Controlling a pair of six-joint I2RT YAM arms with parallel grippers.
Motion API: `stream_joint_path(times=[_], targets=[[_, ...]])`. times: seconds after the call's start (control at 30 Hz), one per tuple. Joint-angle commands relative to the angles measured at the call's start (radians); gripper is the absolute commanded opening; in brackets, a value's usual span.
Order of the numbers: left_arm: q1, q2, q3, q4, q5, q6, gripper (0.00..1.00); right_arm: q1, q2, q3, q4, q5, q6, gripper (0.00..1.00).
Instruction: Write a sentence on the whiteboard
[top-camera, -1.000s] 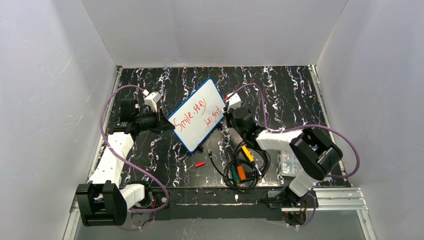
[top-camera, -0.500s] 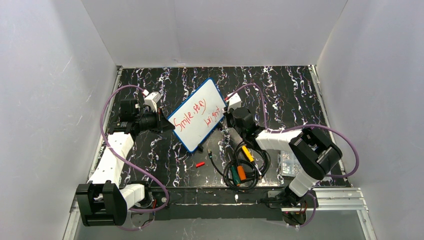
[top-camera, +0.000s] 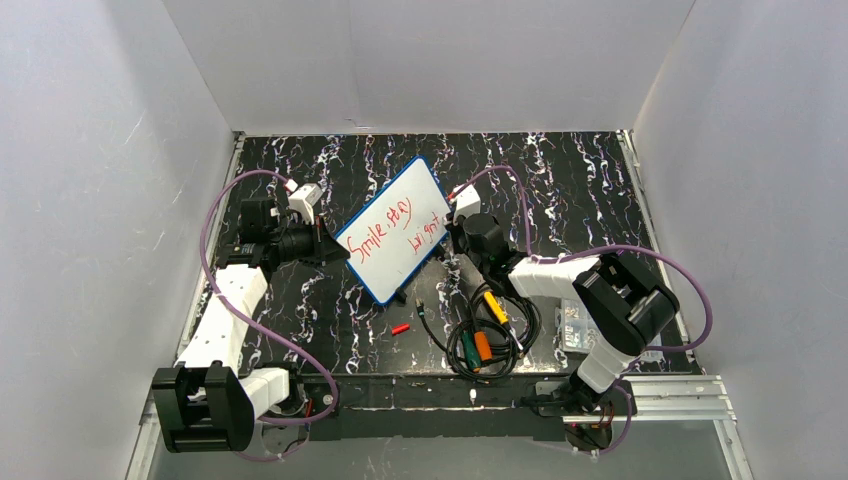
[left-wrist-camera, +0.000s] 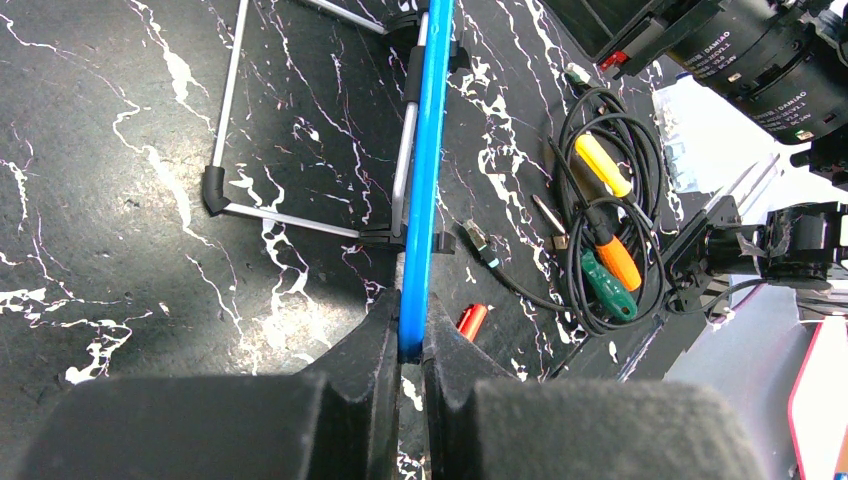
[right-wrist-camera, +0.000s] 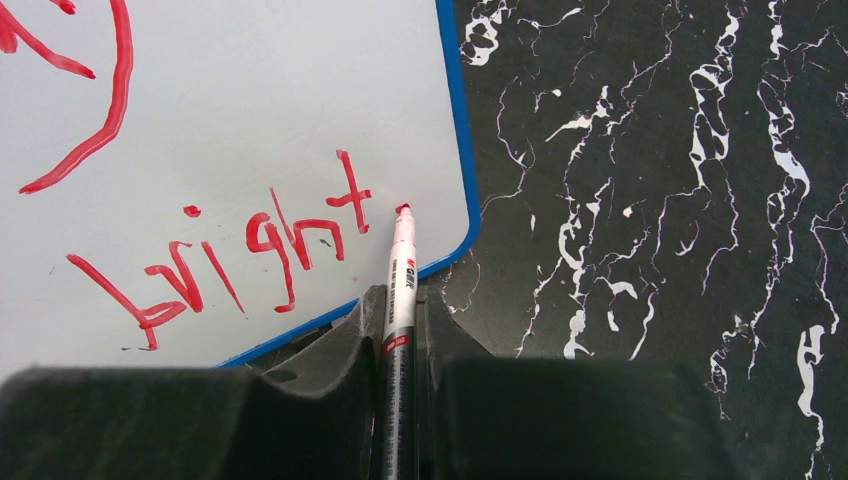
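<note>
The whiteboard (top-camera: 392, 232), white with a blue rim, stands tilted on a wire stand mid-table. The sentence (top-camera: 385, 222) is in red on it, two lines reading "Smile stay" and "bright". My left gripper (top-camera: 330, 245) is shut on the board's left blue edge (left-wrist-camera: 425, 180), seen edge-on in the left wrist view between the jaws (left-wrist-camera: 410, 345). My right gripper (top-camera: 452, 238) is shut on a red-tipped marker (right-wrist-camera: 400, 270). Its tip sits just right of the word "bright" (right-wrist-camera: 250, 245), near the board's corner (right-wrist-camera: 300, 120); whether it touches, I cannot tell.
A red marker cap (top-camera: 400, 328) lies in front of the board. A coil of black cable with yellow, orange and green handled tools (top-camera: 485, 335) lies to the right front. A clear bag of small parts (top-camera: 575, 325) lies by the right arm. White walls enclose the table.
Almost nothing has moved. The right arm's elbow has shifted slightly left; both grippers stay where they were at the board.
</note>
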Motion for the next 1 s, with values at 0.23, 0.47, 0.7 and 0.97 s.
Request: stream_joint_path(times=[0.23, 0.47, 0.7, 0.97], targets=[[-0.012, 0.007, 0.003, -0.053, -0.022, 0.035, 0.0, 0.005, 0.019, 0.042, 0.05, -0.032, -0.003, 0.01], [-0.012, 0.003, 0.004, -0.057, -0.039, 0.031, 0.0, 0.005, -0.032, 0.018, 0.021, 0.038, 0.005, 0.01], [-0.012, -0.004, 0.005, -0.064, -0.064, 0.031, 0.29, 0.005, -0.248, -0.068, -0.075, 0.145, 0.011, 0.01], [-0.012, -0.033, -0.003, -0.067, -0.091, 0.031, 0.55, 0.005, -0.459, -0.121, -0.212, 0.159, 0.017, 0.01]])
